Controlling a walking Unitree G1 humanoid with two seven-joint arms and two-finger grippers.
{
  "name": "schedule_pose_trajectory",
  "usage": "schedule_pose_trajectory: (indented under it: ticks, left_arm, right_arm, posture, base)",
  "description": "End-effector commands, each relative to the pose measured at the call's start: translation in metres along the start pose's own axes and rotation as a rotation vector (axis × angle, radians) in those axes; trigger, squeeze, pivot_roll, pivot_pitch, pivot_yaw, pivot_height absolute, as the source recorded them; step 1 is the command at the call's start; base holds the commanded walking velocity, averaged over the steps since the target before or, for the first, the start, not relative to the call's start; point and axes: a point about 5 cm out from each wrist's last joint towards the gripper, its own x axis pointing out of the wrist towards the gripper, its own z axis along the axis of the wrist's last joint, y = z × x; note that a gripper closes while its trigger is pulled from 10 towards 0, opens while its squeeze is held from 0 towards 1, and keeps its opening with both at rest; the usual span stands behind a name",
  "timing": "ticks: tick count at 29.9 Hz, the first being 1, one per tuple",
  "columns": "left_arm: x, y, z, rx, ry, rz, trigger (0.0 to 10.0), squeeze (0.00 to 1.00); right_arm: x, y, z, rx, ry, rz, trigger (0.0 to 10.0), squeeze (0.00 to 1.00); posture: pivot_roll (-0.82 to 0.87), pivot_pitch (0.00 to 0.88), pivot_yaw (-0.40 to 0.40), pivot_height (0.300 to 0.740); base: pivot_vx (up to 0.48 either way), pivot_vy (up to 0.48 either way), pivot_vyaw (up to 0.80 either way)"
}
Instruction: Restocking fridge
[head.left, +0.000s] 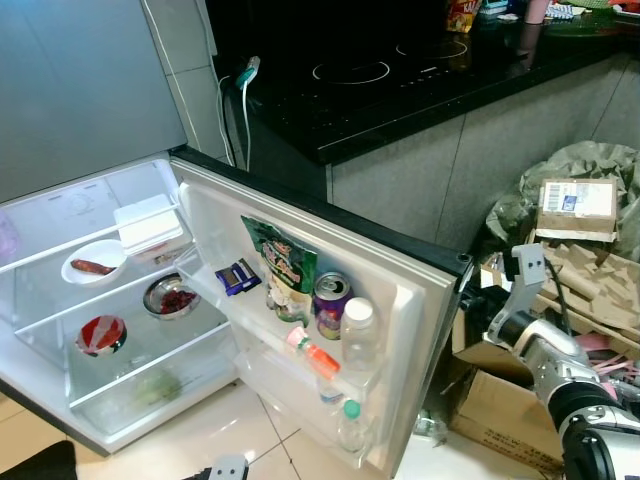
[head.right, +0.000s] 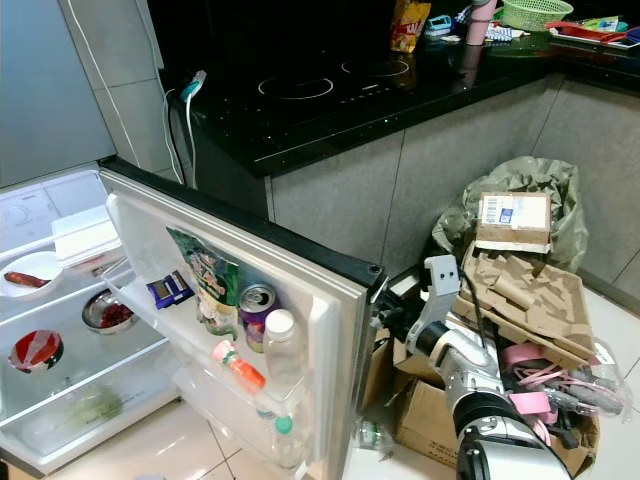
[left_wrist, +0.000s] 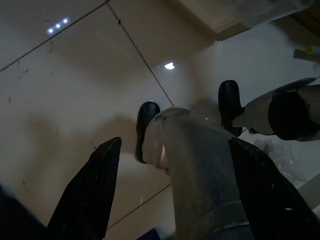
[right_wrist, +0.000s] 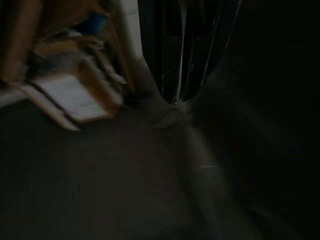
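Right end effector (head.right: 392, 318) at fridge door (head.right: 330, 300) edge, grip unclear; tile floor (head.left: 230, 420), black countertop (head.right: 330, 90).

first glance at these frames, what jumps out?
The open fridge door dominates, its racks holding a green snack bag, a soda can and a clear bottle. The right gripper sits at the door's outer edge. Behind it, a heap of cardboard crowds the floor below the black cooktop.

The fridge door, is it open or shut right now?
Open. The fridge door is swung wide, baring its racks with a soda can and the shelves inside.
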Motion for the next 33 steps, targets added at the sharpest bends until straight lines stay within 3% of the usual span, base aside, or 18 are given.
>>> schedule_pose_trajectory:
  ticks: [1,2,3,5,6,8,10,15,20,22,23,26,27,28,33]
  left_arm:
    - [0.000,-0.003,-0.004,0.000,0.014,-0.004,10.0,0.00]
    - [0.000,-0.003,-0.004,0.000,0.014,-0.004,10.0,0.00]
    - [0.000,-0.003,-0.004,0.000,0.015,-0.005,10.0,0.00]
    - [0.000,-0.003,-0.004,0.000,0.015,-0.005,10.0,0.00]
    - [0.000,-0.003,-0.004,0.000,0.016,-0.006,10.0,0.00]
    - [0.000,-0.003,-0.004,0.000,0.016,-0.006,10.0,0.00]
    - [0.000,-0.003,-0.005,0.003,0.017,-0.008,10.0,0.00]
    - [0.000,-0.003,-0.004,0.003,0.015,-0.009,10.0,0.00]
    - [0.000,-0.003,-0.004,0.003,0.014,-0.012,10.0,0.00]
    - [0.000,-0.003,-0.004,0.005,0.015,-0.011,10.0,0.00]
    - [0.000,-0.003,-0.004,0.005,0.015,-0.011,10.0,0.00]
    - [0.000,-0.003,-0.004,0.006,0.014,-0.011,10.0,0.00]
    - [0.000,-0.002,-0.004,0.007,0.014,-0.011,10.0,0.00]
    - [0.000,-0.002,-0.004,0.007,0.014,-0.011,10.0,0.00]
    - [0.000,-0.002,-0.004,0.007,0.012,-0.011,10.0,0.00]
  right_arm:
    - [-0.006,-0.009,-0.008,-0.001,0.034,-0.103,10.0,0.00]
    - [-0.006,-0.009,-0.008,-0.001,0.034,-0.103,10.0,0.00]
    - [-0.011,-0.018,-0.009,-0.013,0.053,-0.186,10.0,0.00]
    - [-0.011,-0.018,-0.009,-0.013,0.053,-0.186,10.0,0.00]
    - [-0.017,-0.027,-0.010,-0.012,0.076,-0.262,10.0,0.00]
    - [-0.017,-0.027,-0.010,-0.012,0.076,-0.262,10.0,0.00]
    - [-0.037,-0.051,-0.021,-0.089,0.218,-0.488,10.0,0.00]
    - [-0.053,-0.068,-0.025,-0.140,0.289,-0.659,10.0,0.00]
    - [-0.064,-0.080,-0.020,-0.135,0.283,-0.793,10.0,0.00]
    - [-0.064,-0.084,-0.009,-0.119,0.209,-0.832,10.0,0.00]
    - [-0.064,-0.084,-0.009,-0.119,0.209,-0.832,10.0,0.00]
    - [-0.053,-0.079,0.011,-0.079,0.063,-0.781,10.0,0.00]
    - [-0.043,-0.072,0.017,-0.062,0.015,-0.699,10.0,0.00]
    - [-0.043,-0.072,0.017,-0.062,0.015,-0.699,10.0,0.00]
    - [-0.008,-0.032,0.030,-0.003,-0.105,-0.290,10.0,0.00]
  posture:
    - [-0.03,0.000,-0.018,0.740]
    - [-0.03,0.000,-0.018,0.740]
    - [-0.03,0.000,-0.018,0.740]
    - [-0.03,0.000,-0.018,0.740]
    - [-0.03,0.000,-0.018,0.740]
    - [-0.03,0.000,-0.018,0.740]
    - [-0.03,0.000,-0.016,0.740]
    - [-0.03,0.000,-0.017,0.740]
    - [-0.02,0.000,-0.016,0.740]
    - [-0.02,0.000,-0.016,0.740]
    - [-0.02,0.000,-0.016,0.740]
    - [-0.02,0.000,-0.014,0.740]
    - [-0.02,0.000,-0.014,0.740]
    - [-0.02,0.000,-0.014,0.740]
    - [-0.02,0.000,-0.016,0.740]
  base:
    - [0.000,0.000,0.00]
    - [0.000,0.000,0.00]
    - [0.000,0.000,0.00]
    - [0.000,0.000,0.00]
    - [0.000,0.000,0.00]
    - [0.000,0.000,0.00]
    - [0.000,0.000,0.00]
    - [0.000,0.000,0.00]
    - [0.000,0.000,0.00]
    - [0.000,0.000,0.00]
    - [0.000,0.000,0.00]
    - [0.000,0.000,0.00]
    - [0.000,0.000,0.00]
    - [0.000,0.000,0.00]
    - [0.000,0.000,0.00]
